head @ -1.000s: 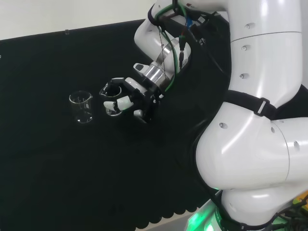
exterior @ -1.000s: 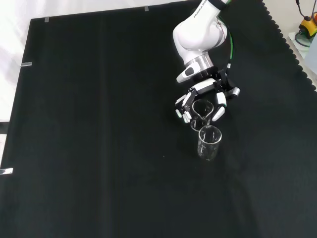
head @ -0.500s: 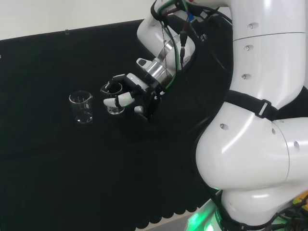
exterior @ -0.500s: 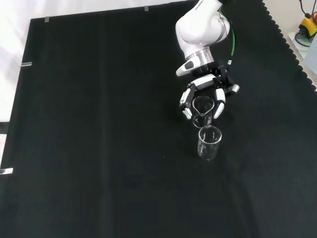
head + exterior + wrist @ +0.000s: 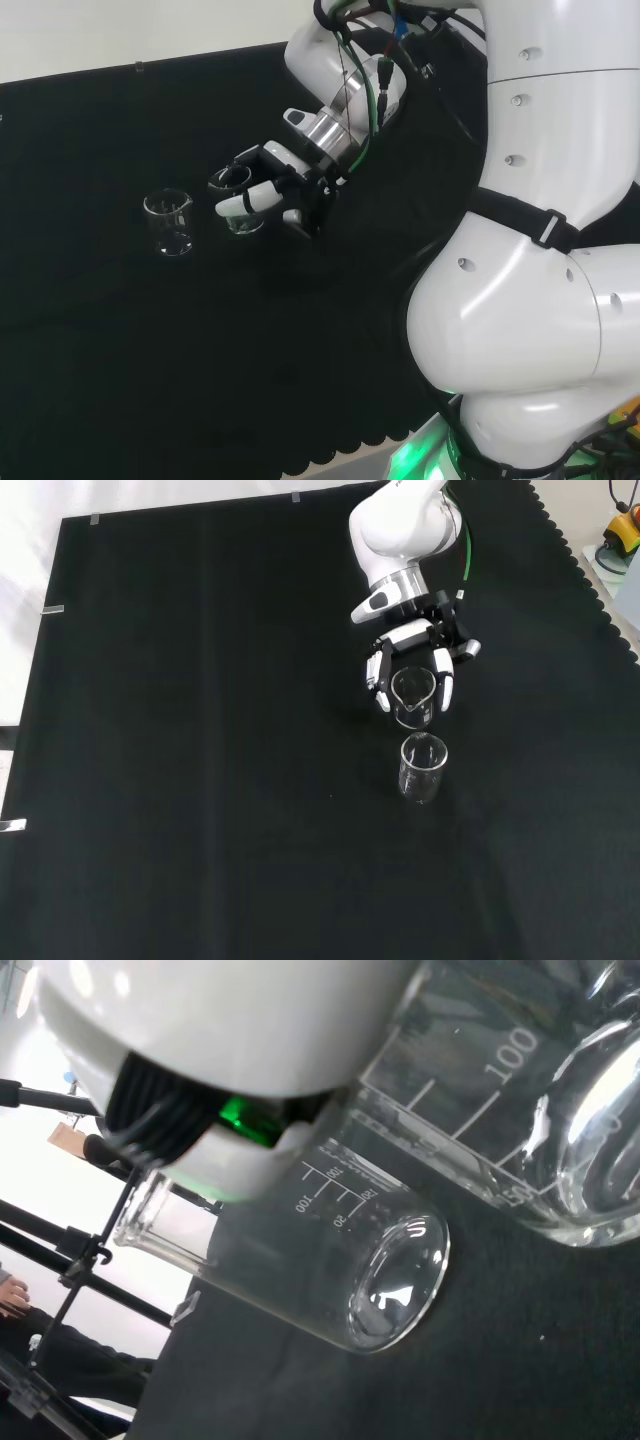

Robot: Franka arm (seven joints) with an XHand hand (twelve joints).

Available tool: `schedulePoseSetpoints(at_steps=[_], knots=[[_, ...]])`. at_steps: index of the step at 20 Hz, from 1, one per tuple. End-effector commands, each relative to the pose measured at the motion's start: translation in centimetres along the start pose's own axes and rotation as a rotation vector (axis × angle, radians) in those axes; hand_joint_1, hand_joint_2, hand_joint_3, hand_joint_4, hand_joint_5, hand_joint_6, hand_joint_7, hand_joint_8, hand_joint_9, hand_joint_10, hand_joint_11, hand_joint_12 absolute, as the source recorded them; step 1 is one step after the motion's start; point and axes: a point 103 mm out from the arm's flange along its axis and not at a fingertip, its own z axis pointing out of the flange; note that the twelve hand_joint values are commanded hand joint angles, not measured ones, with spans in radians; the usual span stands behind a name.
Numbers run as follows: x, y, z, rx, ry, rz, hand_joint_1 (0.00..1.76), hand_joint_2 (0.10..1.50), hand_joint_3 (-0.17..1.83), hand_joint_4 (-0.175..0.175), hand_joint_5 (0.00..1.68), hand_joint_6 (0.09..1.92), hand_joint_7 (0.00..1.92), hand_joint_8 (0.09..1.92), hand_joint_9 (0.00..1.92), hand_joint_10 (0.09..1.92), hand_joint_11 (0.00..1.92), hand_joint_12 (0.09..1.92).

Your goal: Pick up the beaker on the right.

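The hand (image 5: 412, 658) has its fingers (image 5: 243, 203) curled round a clear glass beaker (image 5: 412, 698), white fingertips showing on either side of the glass in the front view. In the head view this held beaker (image 5: 238, 212) sits just to the right of a second, free-standing beaker (image 5: 170, 222) on the black cloth (image 5: 120, 330); in the front view the held one is just above the other beaker (image 5: 422, 767), close but apart. Whether the held beaker's base is touching the cloth cannot be told, and the wrist view shows both graduated glasses (image 5: 300, 1270) side by side.
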Motion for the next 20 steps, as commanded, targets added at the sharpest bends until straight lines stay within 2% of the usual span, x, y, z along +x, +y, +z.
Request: schedulePoseSetpoints(at_steps=[1, 10, 14, 20], knots=[[1.0, 0.2, -0.9, -0.019, 0.014, -0.023, 1.42, 0.72, 0.45, -0.175, 1.31, 0.49, 1.47, 0.42, 1.3, 0.39, 1.13, 0.87], [3.0, 0.3, -3.1, -0.053, 0.008, -0.079, 1.43, 0.72, 0.45, -0.175, 1.32, 0.48, 1.48, 0.39, 1.3, 0.4, 1.14, 0.87], [3.2, -0.1, -4.1, -0.066, 0.004, -0.091, 1.43, 0.72, 0.45, -0.175, 1.32, 0.48, 1.49, 0.39, 1.3, 0.4, 1.14, 0.87], [3.2, -0.2, -4.4, -0.049, -0.009, -0.094, 1.43, 0.72, 0.45, -0.175, 1.32, 0.47, 1.49, 0.38, 1.3, 0.4, 1.14, 0.87]])
